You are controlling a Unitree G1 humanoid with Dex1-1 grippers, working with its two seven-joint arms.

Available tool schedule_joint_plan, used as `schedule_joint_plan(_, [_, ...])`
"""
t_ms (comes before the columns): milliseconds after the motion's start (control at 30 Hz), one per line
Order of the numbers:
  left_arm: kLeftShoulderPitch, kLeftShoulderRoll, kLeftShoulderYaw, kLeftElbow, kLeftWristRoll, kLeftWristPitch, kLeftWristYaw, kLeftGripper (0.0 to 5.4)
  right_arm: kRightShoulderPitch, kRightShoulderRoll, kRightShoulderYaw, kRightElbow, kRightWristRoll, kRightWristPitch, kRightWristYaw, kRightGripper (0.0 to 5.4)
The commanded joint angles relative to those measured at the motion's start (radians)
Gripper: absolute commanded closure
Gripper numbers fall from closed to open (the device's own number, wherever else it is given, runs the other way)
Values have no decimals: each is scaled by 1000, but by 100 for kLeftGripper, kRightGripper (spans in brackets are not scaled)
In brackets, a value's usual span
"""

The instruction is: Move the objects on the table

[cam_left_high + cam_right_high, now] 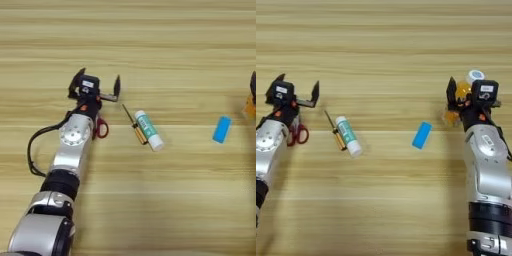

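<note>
Left gripper point(98, 86) hangs with fingers spread above bare table just beyond the scissors point(101, 128), apparently ready to descend. The right gripper point(468, 97) seems clamped on the bottle point(465, 92) at the table's point(386, 200) right; lifting looks next. Glue stick point(348, 135), screwdriver point(336, 131) and block point(422, 135) lie between.

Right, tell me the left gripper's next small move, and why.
Probably bring the open left gripper over and down onto the glue stick: its fingers hold nothing, and the glue stick lies close by, to its right.
</note>
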Motion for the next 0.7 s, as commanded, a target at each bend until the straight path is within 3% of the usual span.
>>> schedule_joint_plan(33, [51, -7, -76, -59, -10, 3, -133, 0, 12, 7, 18, -126, 13, 47, 2, 185])
schedule_joint_plan(467, [159, 18, -238, -207, -7, -54, -386, 0, 22, 49, 148, -294, 5, 135, 23, 185])
schedule_joint_plan(700, [174, 17, -257, -230, -34, -60, -442, 0, 18, 82, 239, -301, -4, 150, 50, 185])
